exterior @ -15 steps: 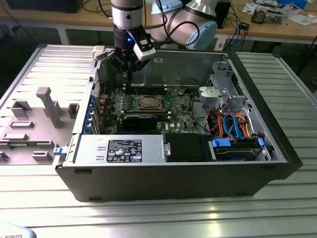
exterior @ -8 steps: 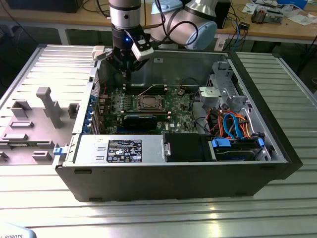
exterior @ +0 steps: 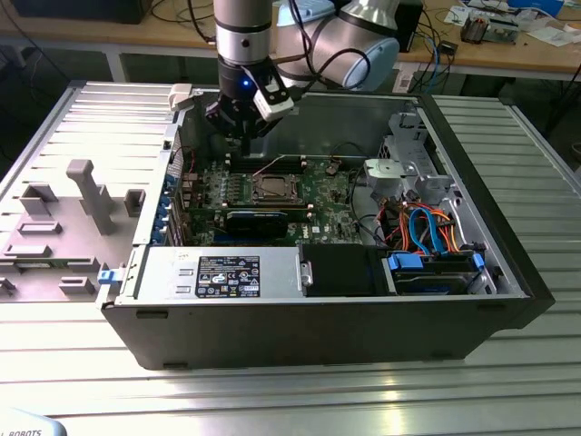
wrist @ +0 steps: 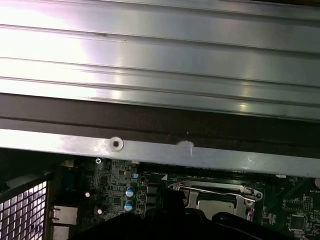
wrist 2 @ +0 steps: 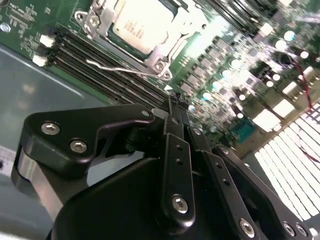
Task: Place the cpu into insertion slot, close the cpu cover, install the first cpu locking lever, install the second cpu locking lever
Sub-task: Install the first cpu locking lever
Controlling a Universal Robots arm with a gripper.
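Observation:
The cpu (wrist 2: 134,26) lies flat in the insertion slot (exterior: 272,188) on the green motherboard (exterior: 318,195). The silvery cpu cover (wrist 2: 167,42) is folded down around the chip. A thin wire locking lever (wrist 2: 122,68) runs along one side of the socket and stands slightly off the board; a lever (wrist: 212,189) also shows in the first wrist view. My gripper (exterior: 238,138) hangs above the board just behind the socket, toward the exterior view's left. Its black fingers (wrist 2: 175,145) meet at the tips with nothing between them.
The board sits inside an open grey computer case (exterior: 300,318) on a ribbed metal table. A power supply (exterior: 222,272), a black heatsink block (exterior: 259,222), a drive cage (exterior: 408,173) and coloured cables (exterior: 427,232) crowd the case. A grey fixture (exterior: 86,195) stands outside on the exterior view's left.

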